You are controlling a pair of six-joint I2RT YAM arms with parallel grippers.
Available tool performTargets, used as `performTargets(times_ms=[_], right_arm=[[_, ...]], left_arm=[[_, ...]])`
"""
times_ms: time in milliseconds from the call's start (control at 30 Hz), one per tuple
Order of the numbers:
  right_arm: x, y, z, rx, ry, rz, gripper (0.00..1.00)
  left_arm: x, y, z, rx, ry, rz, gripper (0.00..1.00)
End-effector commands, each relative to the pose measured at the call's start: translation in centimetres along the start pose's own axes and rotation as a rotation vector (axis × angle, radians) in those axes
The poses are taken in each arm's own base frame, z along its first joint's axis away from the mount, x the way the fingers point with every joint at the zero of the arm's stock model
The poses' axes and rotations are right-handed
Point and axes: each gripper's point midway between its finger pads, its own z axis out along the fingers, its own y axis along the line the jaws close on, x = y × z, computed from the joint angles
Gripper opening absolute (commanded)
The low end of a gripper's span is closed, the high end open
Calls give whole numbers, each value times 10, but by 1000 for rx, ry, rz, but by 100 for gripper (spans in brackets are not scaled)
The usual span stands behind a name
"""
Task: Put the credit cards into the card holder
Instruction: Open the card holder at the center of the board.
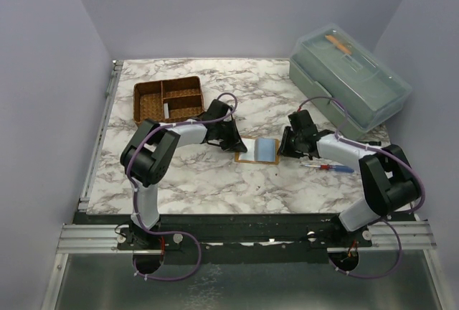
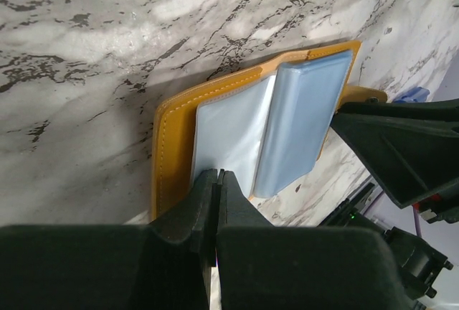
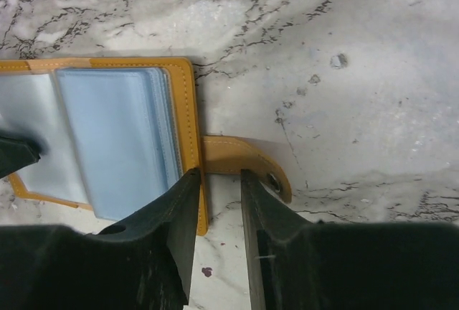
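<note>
The card holder [image 1: 249, 158], an orange-tan leather wallet, lies open on the marble table between both arms, its pale blue plastic sleeves [image 1: 267, 148] facing up. My left gripper [image 1: 237, 143] is shut, with its tips [image 2: 217, 172] resting on the clear sleeve at the wallet's [image 2: 163, 152] left half. My right gripper [image 1: 283, 146] stands open at the wallet's right edge [image 3: 188, 102]. Its jaws [image 3: 220, 172] reach to the snap tab [image 3: 244, 158], with bare table between them. No loose credit cards show clearly. A small white flat piece [image 1: 166, 111] in the basket is too small to identify.
A brown woven divided basket [image 1: 168, 100] sits at the back left. A translucent grey-green toolbox [image 1: 351, 84] stands at the back right. A red and blue screwdriver [image 1: 330, 168] lies beside my right arm. Purple walls enclose the table.
</note>
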Motion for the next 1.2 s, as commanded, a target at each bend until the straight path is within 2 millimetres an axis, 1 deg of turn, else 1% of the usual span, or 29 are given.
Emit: performTargets(times_ms=[0,33,133,167,233,300,333,400,433,500,567,633,700,800,867,967,1033,1067,1167], right_arm=[[20,-47,2,183,-4,35,33],[22,-54,2,207,-9,62,33],[24,-61,3,245,9,86,32],[24,-65,3,265,12,98,29],[22,-61,2,242,1,92,24],[19,-62,-1,247,-3,87,25],[15,-59,-3,238,1,64,25],[7,-55,-9,243,19,25,25],[2,-52,-13,236,21,7,27],[-6,-41,-17,198,33,-26,30],[-11,-30,-20,163,46,-28,31],[-14,-22,-21,127,47,-19,31],[-21,-8,-26,56,24,-39,31],[-44,9,-44,8,-26,-75,34],[-53,23,-58,-44,-28,-111,39],[-64,42,-72,-131,-56,-148,49],[-64,57,-75,-207,-46,-174,57],[-61,64,-75,-249,-16,-187,59],[-44,82,-64,-359,92,-199,59]], left_arm=[[16,22,6,-88,61,-34,0],[16,20,7,-81,65,-26,0],[18,28,8,-115,90,-3,0],[22,26,8,-102,111,-4,0],[25,27,9,-103,124,0,0],[27,36,11,-137,134,5,0],[29,38,12,-150,149,0,0],[32,36,11,-158,174,-19,0],[33,34,11,-156,178,-26,0],[32,28,10,-145,187,-28,0],[29,22,11,-132,187,0,0],[28,19,13,-127,190,19,0],[29,15,15,-106,207,24,0],[25,4,14,-83,199,29,0],[20,-5,11,-64,189,44,1],[15,-10,10,-60,180,64,8],[12,-14,10,-57,178,59,10],[12,-16,11,-50,182,57,12],[9,-22,11,-40,177,57,13]])
